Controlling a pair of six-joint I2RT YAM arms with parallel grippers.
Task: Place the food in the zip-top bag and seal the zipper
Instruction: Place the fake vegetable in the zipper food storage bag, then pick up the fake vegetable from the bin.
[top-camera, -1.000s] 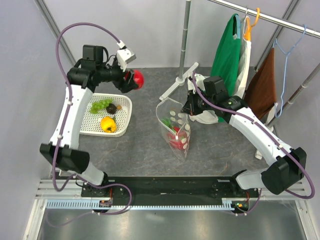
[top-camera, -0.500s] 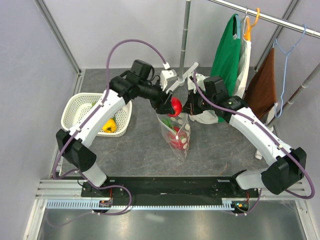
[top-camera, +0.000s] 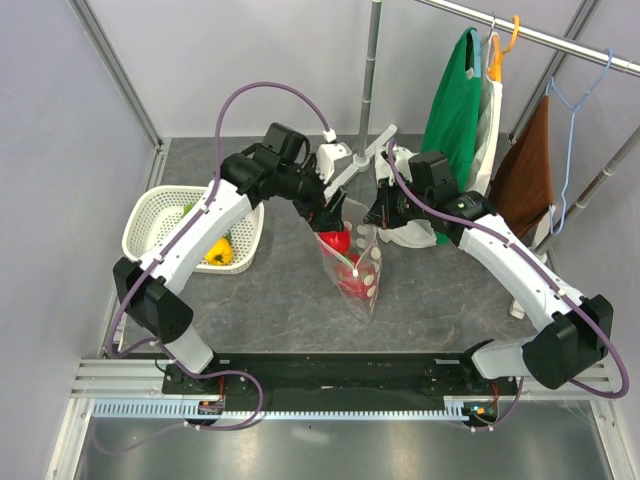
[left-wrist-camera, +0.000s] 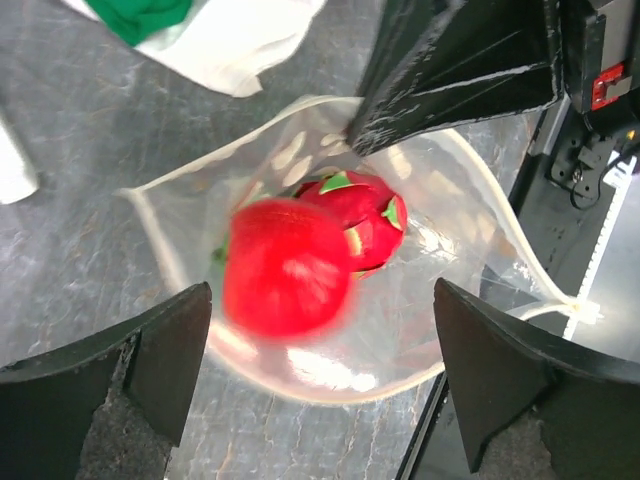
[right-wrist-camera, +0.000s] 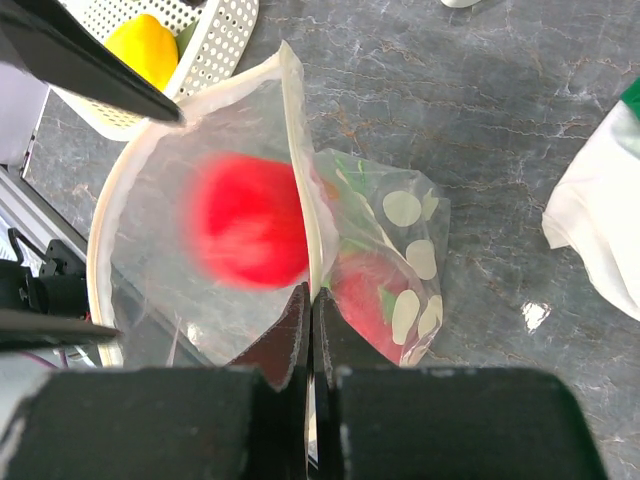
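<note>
The dotted clear zip-top bag (top-camera: 358, 272) stands open at mid-table. My right gripper (top-camera: 375, 216) is shut on its pale zipper rim (right-wrist-camera: 300, 190) and holds the mouth up. My left gripper (top-camera: 328, 212) hangs open just above the mouth, its fingers (left-wrist-camera: 150, 360) wide apart. A round red fruit (left-wrist-camera: 287, 268), blurred, is free of the fingers inside the bag mouth; it also shows in the right wrist view (right-wrist-camera: 245, 222). A red fruit with green tips (left-wrist-camera: 370, 208) lies deeper in the bag. A yellow fruit (top-camera: 217, 250) and green grapes (top-camera: 190, 210) lie in the basket.
The white perforated basket (top-camera: 150, 225) stands at the left, tilted. A clothes rack with green, white and brown garments (top-camera: 455, 110) stands at the back right, with its pole foot (top-camera: 350, 170) behind the bag. A white cloth (right-wrist-camera: 600, 230) lies right of the bag.
My left arm swung from above the basket to over the bag with the round red fruit. Its jaws have opened and the fruit has dropped into the bag mouth. The right arm held still.
</note>
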